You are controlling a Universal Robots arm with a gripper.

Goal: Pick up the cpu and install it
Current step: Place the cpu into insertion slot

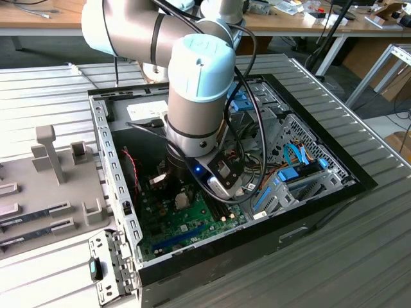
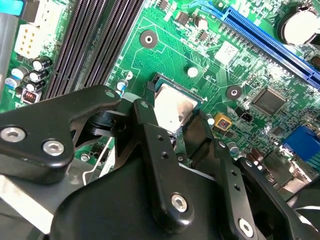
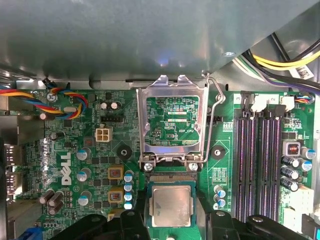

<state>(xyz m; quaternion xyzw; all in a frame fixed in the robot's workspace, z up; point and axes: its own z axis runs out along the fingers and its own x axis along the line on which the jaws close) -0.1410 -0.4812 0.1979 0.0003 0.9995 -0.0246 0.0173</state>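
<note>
- We see a large white logo [image 3: 67, 171] printed on the green motherboard [image 3: 95, 150].
- We see small white lettering [image 3: 186, 131] on the green patch inside the raised socket lid [image 3: 172, 86].
- We see a white printed label [image 1: 146, 110] lying inside the computer case [image 1: 257, 228].

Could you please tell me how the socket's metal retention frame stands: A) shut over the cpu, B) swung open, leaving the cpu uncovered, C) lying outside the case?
B: in the first wrist view the retention frame stands swung open beside the cpu, its silvery lid bare.

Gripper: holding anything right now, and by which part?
The cpu, pinched by two opposite edges between the fingers of the gripper, at the socket beside the open retention frame.
</note>
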